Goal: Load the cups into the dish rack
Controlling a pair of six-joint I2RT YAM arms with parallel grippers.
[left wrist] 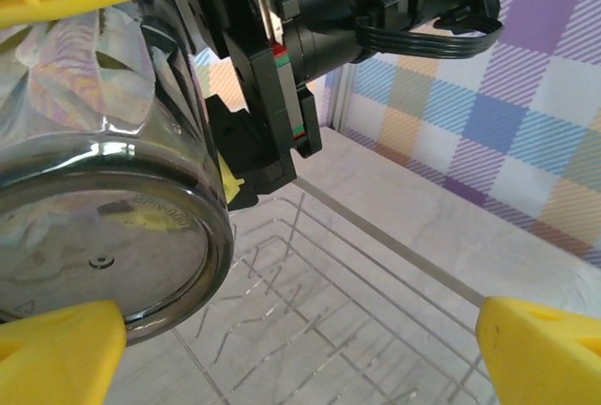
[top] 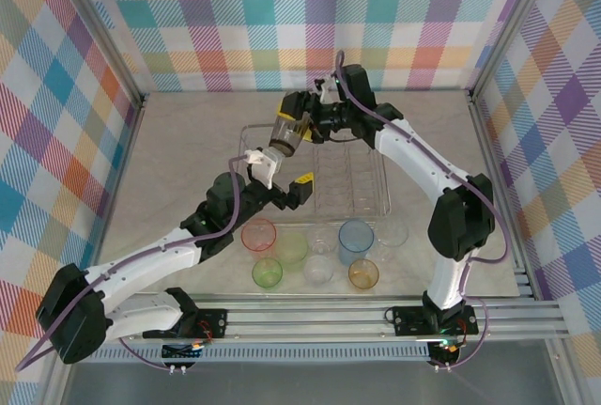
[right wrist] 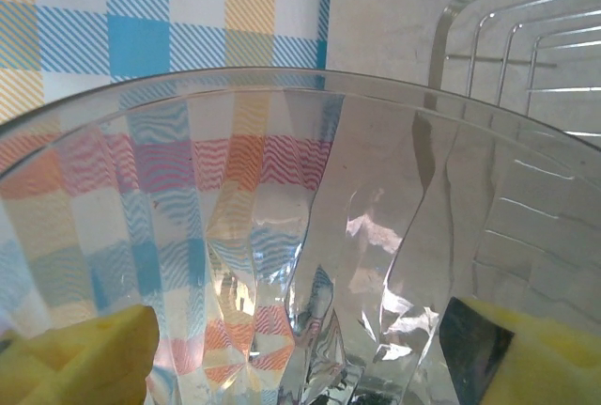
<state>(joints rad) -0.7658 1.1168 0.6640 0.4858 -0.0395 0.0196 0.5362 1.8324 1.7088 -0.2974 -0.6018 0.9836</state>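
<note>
Right gripper [top: 293,121], arm reaching left, clasps the smoky grey cup [top: 285,140] above the dish rack [top: 371,184]; left gripper [top: 282,178] gapes below.

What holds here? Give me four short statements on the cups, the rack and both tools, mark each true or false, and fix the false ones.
1. The right tool grips the smoky grey cup above the dish rack. True.
2. The left tool is shut on the blue cup. False: its fingers stand apart and hold nothing, and the blue cup stands on the table.
3. The orange cup stands upright on the table, on the near side of the rack. True.
4. The pink-red cup lies inside the dish rack. False: it stands on the table in front of the rack.
</note>
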